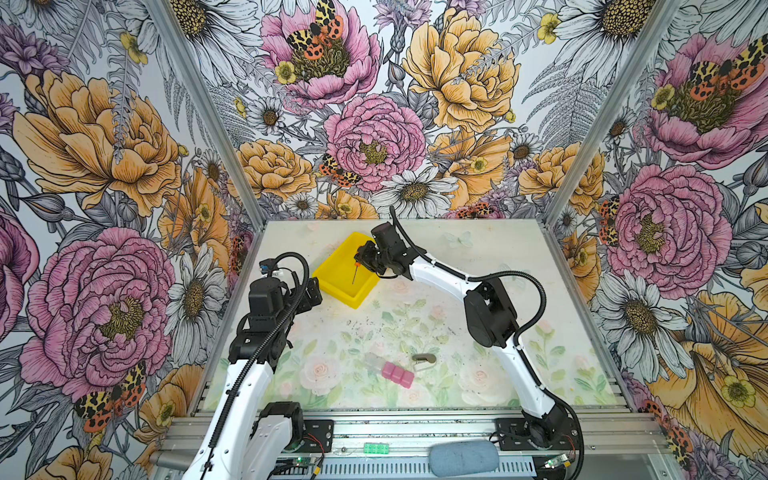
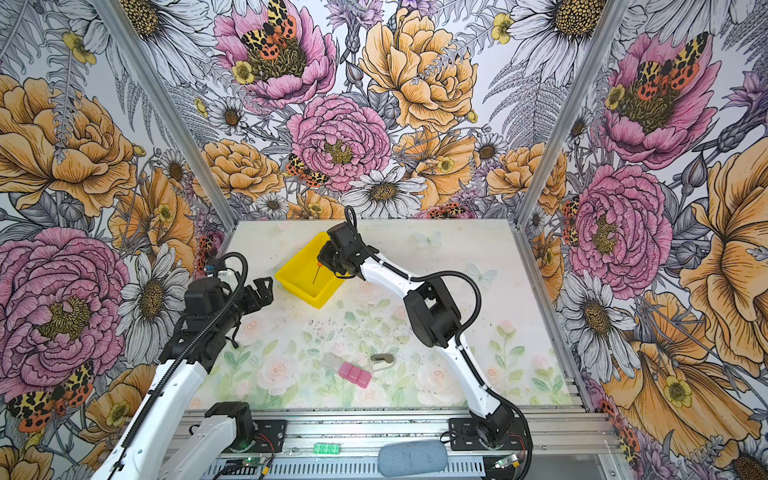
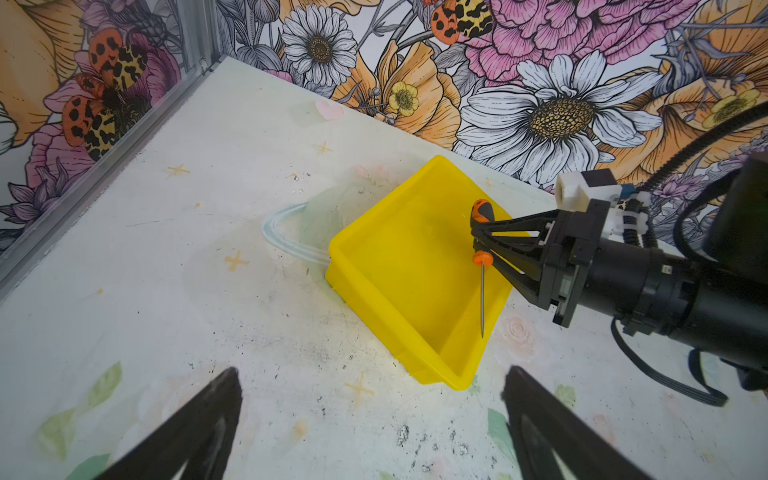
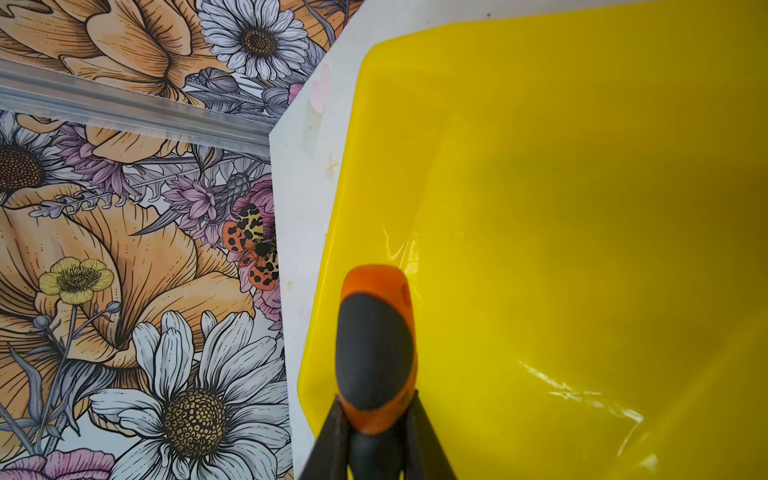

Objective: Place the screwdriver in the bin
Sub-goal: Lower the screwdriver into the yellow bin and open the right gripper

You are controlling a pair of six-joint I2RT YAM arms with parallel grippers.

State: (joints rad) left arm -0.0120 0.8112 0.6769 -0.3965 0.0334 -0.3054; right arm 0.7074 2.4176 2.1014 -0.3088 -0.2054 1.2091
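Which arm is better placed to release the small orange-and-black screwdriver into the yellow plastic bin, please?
Right: the right end effector holds the orange-and-black screwdriver, tip down, above the yellow plastic bin. The left end effector is open, empty, outside the bin.

Here's the screwdriver (image 4: 374, 353) up over the bin (image 1: 336, 291) at the table's (image 1: 457, 299) far left, left gripper (image 1: 313, 291) just near-left of it, blocks (image 1: 398, 374) well nearer.

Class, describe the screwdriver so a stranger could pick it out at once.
Find the yellow bin at the table's back. Over it the right gripper holds the screwdriver, tip down: the only thing with an orange-and-black handle and thin silver shaft.
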